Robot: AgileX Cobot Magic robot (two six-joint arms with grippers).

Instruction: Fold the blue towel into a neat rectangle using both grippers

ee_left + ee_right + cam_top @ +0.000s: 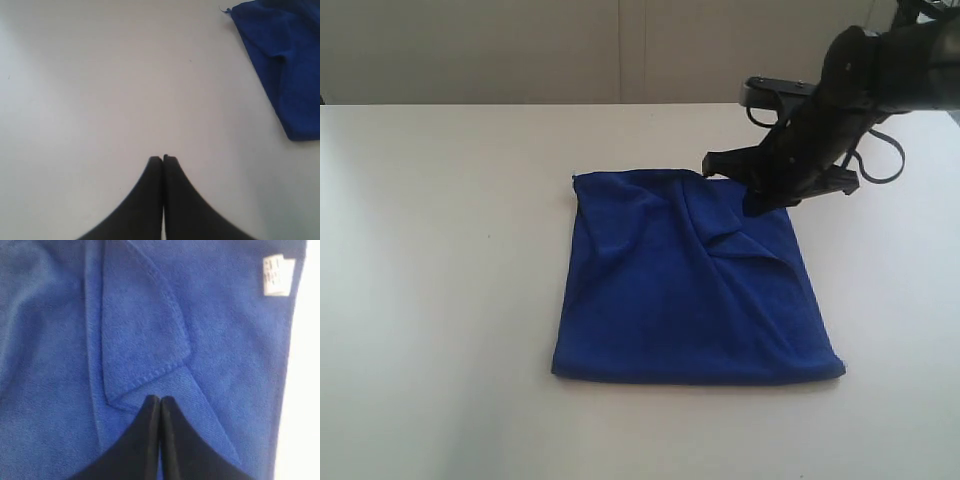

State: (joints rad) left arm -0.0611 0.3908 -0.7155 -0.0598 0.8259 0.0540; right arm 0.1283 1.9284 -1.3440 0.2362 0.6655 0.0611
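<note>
I see a plain, deep royal-blue soft microfibre towel (pixel 670 300) on my pale white flat tabletop (pixel 440 260). Its small rectangular fabric tag (pixel 276 276) is white with faint grey print. The pincer-fingered left gripper (pixel 163 159) and right gripper (pixel 161 399) are solid black.

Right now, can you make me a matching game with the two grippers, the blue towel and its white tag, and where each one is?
Things:
1. left gripper
2. right gripper
3. blue towel
4. white tag

Places and states:
A. at the towel's edge
B. shut, over bare table
C. spread on the table, one flap folded over
D. shut, tips at the folded flap

Pairs: 1-B, 2-D, 3-C, 4-A
</note>
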